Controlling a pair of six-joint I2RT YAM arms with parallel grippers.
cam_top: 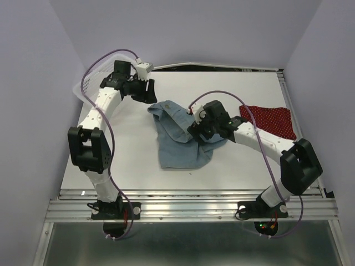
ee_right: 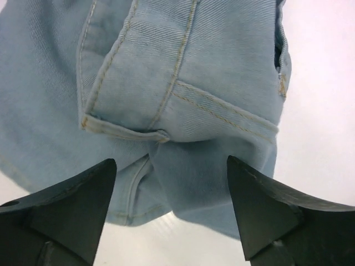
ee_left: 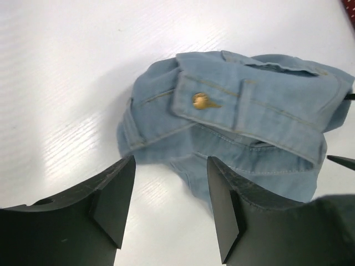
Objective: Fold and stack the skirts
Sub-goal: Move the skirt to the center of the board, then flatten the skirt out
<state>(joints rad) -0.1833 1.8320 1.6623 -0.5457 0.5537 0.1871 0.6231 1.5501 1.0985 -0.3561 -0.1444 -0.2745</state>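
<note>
Denim skirt (cam_top: 175, 138) mid-table, bunched. Bare table (cam_top: 133, 160) to its left and along the near edge. Red skirt (cam_top: 272, 119) lies flat by the right edge, well apart from the denim. Basket (cam_top: 77, 88) at the far left edge, partly behind the left arm.

Left gripper (ee_left: 172, 180) just beside the denim's far-left corner, fingers apart, only table between them. Right gripper (ee_right: 171, 166) over the denim's right side, fingers wide, gripping nothing.

Denim: waistband doubled over, one brass button (ee_left: 200, 100) showing, seams crooked, folds loose.
</note>
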